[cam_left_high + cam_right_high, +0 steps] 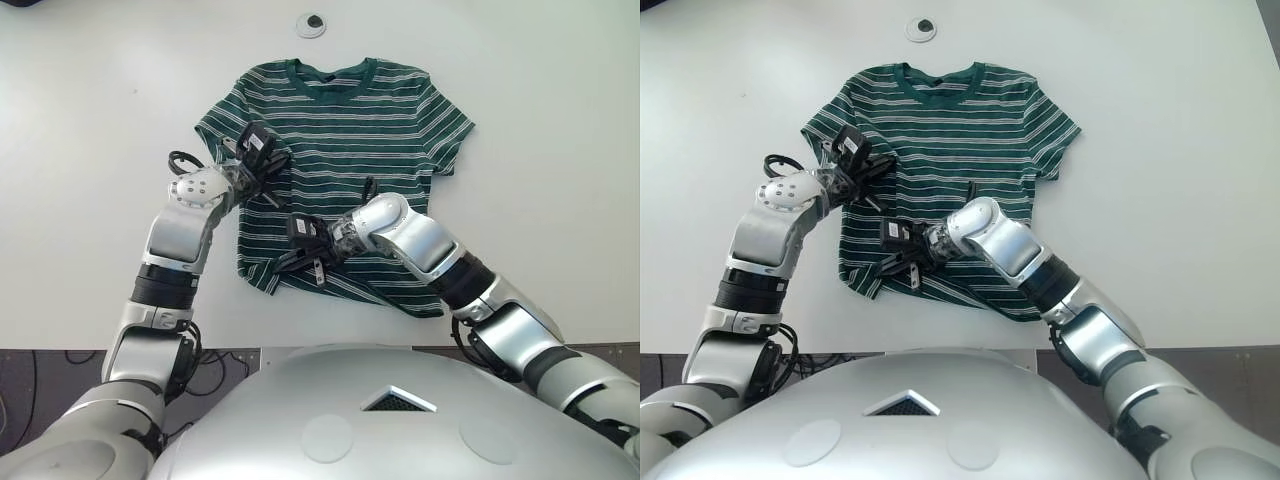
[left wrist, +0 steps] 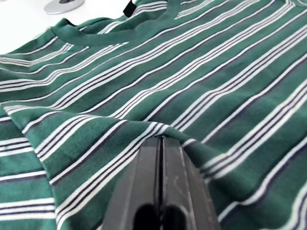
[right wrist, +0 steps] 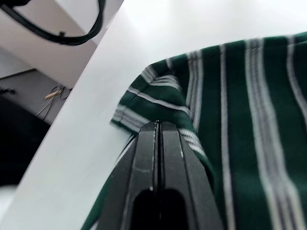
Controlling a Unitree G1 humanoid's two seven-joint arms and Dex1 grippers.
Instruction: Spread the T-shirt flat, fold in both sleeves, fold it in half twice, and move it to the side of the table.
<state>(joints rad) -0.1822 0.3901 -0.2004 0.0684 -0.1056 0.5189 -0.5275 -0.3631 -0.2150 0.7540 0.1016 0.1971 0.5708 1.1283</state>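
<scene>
Head views, both eyes alike. Green striped T-shirt (image 1: 345, 130): lies spread front up on the white table (image 1: 560, 200), collar toward the far side, hem toward the near side, both short sleeves out to left and right. Left gripper (image 1: 268, 168): sits over the shirt's left side, just beside the left sleeve, clamped on a pinch of cloth. Right gripper (image 1: 298, 258): lies across the shirt's near part with its tips at the near left hem corner, clenched on the fabric there, which looks crumpled. Small round disc (image 1: 314, 24): rests on the table beyond the collar, apart from the shirt.

Left wrist view. Two black fingers (image 2: 144, 182) pressed together with no gap, a raised ridge of striped cloth caught at their tips. Collar band and the disc farther off.

Right wrist view. Black fingers (image 3: 139, 187) closed tight on the folded hem corner. Bare table just beside the cloth, then the table's edge and a black cable (image 3: 62, 39) beyond it.
</scene>
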